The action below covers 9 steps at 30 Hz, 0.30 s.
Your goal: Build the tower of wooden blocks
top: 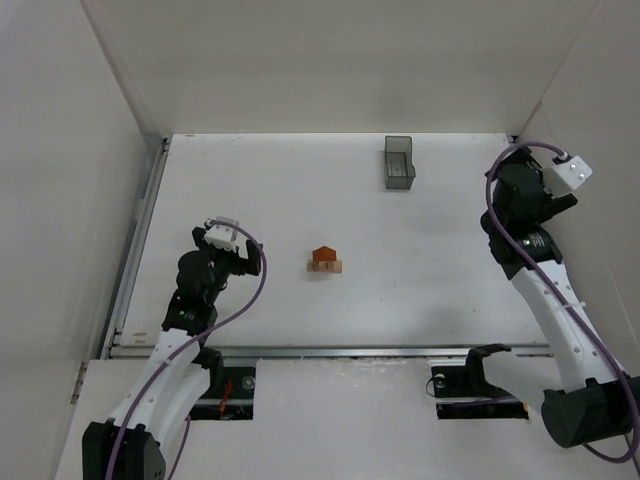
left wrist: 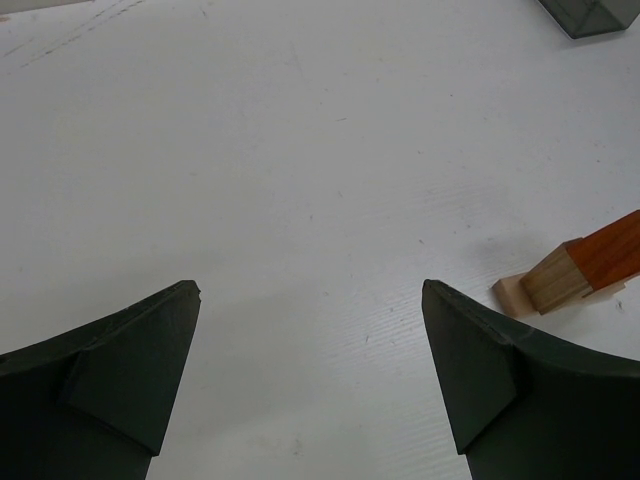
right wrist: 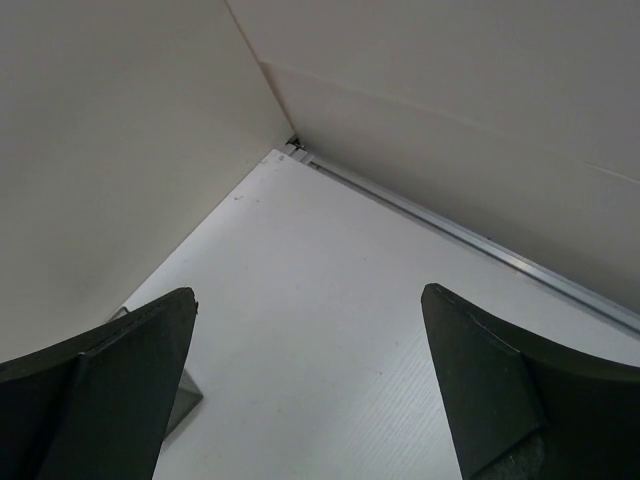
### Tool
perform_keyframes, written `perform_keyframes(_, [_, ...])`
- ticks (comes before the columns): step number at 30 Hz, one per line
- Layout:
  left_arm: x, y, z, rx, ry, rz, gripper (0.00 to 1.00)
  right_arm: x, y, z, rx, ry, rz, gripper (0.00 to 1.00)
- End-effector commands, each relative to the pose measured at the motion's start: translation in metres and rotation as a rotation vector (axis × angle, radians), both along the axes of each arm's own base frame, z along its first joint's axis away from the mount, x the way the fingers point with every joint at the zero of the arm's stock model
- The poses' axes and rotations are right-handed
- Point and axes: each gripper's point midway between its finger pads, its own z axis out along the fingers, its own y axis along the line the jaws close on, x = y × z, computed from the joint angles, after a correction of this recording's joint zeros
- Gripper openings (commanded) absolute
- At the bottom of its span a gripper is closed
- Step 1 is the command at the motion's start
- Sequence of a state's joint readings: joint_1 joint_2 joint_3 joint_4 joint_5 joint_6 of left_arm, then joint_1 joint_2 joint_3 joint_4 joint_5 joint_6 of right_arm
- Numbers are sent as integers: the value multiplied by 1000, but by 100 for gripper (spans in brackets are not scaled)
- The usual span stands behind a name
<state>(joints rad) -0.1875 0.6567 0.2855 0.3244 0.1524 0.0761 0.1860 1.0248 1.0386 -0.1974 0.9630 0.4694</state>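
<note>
The wood block tower point(top: 325, 262) stands mid-table: an orange roof-shaped piece point(top: 324, 255) sits on pale tan blocks point(top: 326, 267). In the left wrist view it shows at the right edge as tan blocks point(left wrist: 555, 280) with the orange piece point(left wrist: 612, 250) on them. My left gripper point(top: 240, 255) is open and empty, well to the left of the tower and well above the table point(left wrist: 310, 292). My right gripper point(top: 505, 195) is open and empty at the far right, raised and away from the blocks point(right wrist: 308, 295).
A translucent dark grey bin point(top: 399, 162) stands at the back, right of centre. It also shows in the left wrist view point(left wrist: 590, 12), and its corner shows in the right wrist view point(right wrist: 182, 400). White walls enclose the table on three sides. A metal rail point(top: 330, 350) runs along the near edge.
</note>
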Motion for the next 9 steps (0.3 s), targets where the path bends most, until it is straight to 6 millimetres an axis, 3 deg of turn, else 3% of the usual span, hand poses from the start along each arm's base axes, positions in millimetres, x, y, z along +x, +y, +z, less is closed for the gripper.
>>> perform_keyframes(1, [3,1,13,-18,-56,11,92,-4,8,27,61,-124,36,100])
perform_keyframes(9, [2,1,15,-20,-65,11,92,2,14,21,73,-127,70,100])
